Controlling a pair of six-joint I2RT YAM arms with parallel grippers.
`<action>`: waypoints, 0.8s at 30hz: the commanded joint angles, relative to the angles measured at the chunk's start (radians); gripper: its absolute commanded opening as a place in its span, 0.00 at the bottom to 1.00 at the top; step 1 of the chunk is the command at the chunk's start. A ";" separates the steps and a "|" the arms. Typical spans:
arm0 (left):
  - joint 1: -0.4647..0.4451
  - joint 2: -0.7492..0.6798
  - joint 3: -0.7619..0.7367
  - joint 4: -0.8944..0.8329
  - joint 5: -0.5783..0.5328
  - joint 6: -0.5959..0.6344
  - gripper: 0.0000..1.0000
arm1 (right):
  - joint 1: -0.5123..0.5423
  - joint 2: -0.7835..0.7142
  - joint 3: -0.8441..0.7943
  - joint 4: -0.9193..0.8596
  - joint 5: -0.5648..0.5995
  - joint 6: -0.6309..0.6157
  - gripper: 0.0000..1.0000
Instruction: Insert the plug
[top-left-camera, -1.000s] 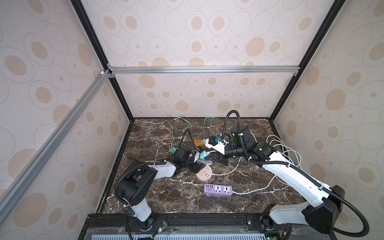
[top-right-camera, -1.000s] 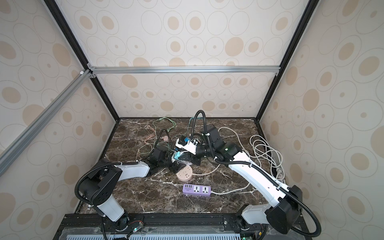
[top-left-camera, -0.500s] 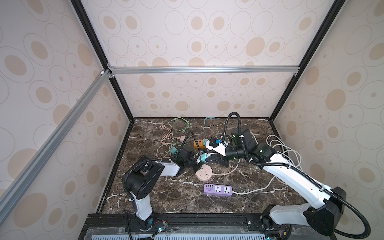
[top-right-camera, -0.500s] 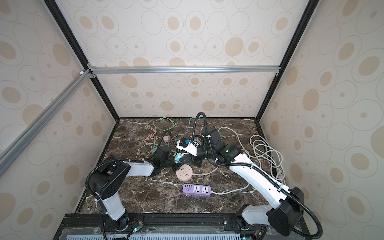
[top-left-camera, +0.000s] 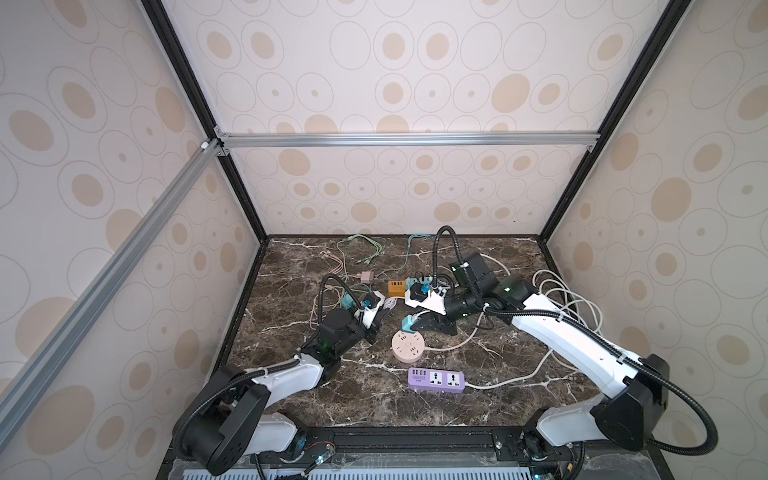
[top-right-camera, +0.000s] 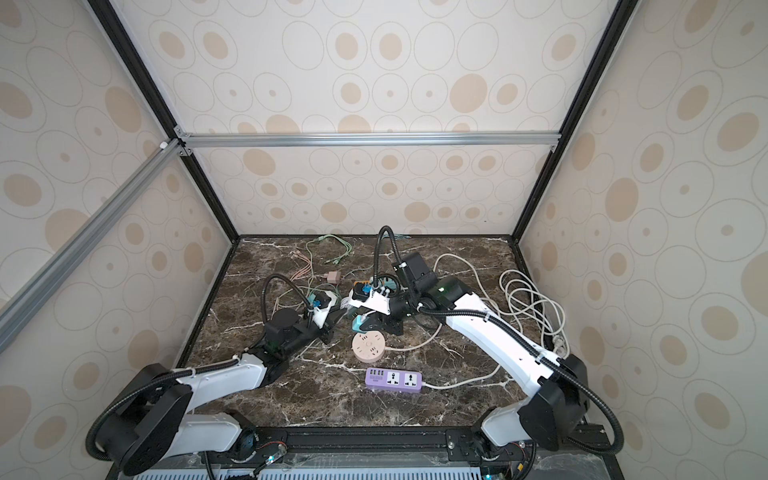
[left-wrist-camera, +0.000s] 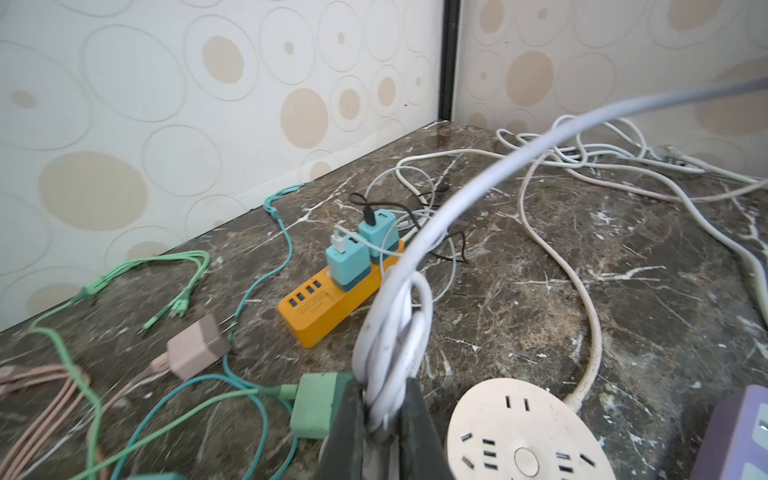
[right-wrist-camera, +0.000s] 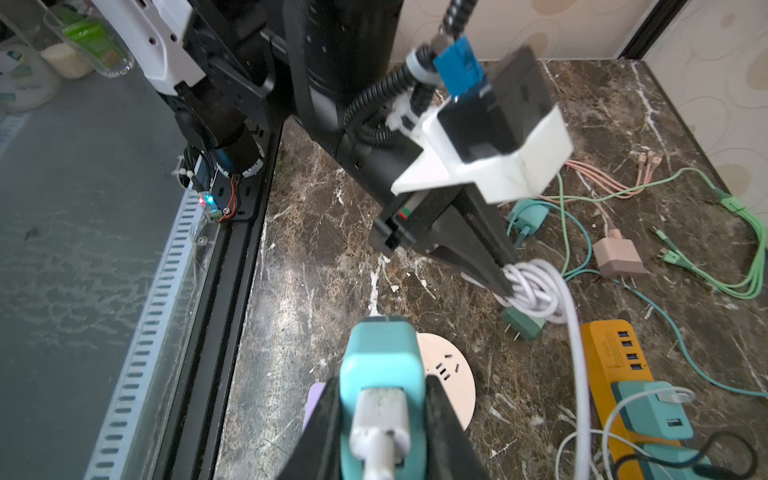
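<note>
A teal plug (right-wrist-camera: 382, 374) with a white USB lead in its back sits between the fingers of my right gripper (right-wrist-camera: 384, 388), which is shut on it. In both top views the plug (top-left-camera: 409, 322) (top-right-camera: 358, 322) hangs at the far rim of the round pink socket (top-left-camera: 408, 345) (top-right-camera: 368, 345) (right-wrist-camera: 453, 374); whether they touch I cannot tell. My left gripper (left-wrist-camera: 380, 411) (right-wrist-camera: 505, 282) is shut on a coil of white cable (left-wrist-camera: 395, 332) (right-wrist-camera: 536, 291), just left of the socket (left-wrist-camera: 523, 432). The lead runs from that coil to the plug.
A purple power strip (top-left-camera: 436, 379) (top-right-camera: 392, 379) lies in front of the socket. Behind it is an orange strip (left-wrist-camera: 332, 307) (right-wrist-camera: 615, 357) carrying two teal chargers. A green plug (left-wrist-camera: 316, 399), a pink adapter (left-wrist-camera: 197, 347) and loose cables lie at the back left; white cords pile up at the right.
My left gripper was open a second ago and has shut on the white cable coil, while its arm swung at the elbow. The right arm holds the plug in about the same place.
</note>
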 joint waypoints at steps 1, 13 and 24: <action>0.011 -0.102 -0.003 -0.077 -0.155 -0.117 0.00 | -0.004 0.060 0.049 -0.151 -0.029 -0.154 0.00; 0.019 -0.423 0.081 -0.582 -0.361 -0.279 0.00 | 0.008 0.348 0.238 -0.404 0.126 -0.422 0.00; 0.018 -0.347 0.247 -0.922 -0.351 -0.481 0.00 | 0.030 0.592 0.462 -0.542 0.199 -0.614 0.00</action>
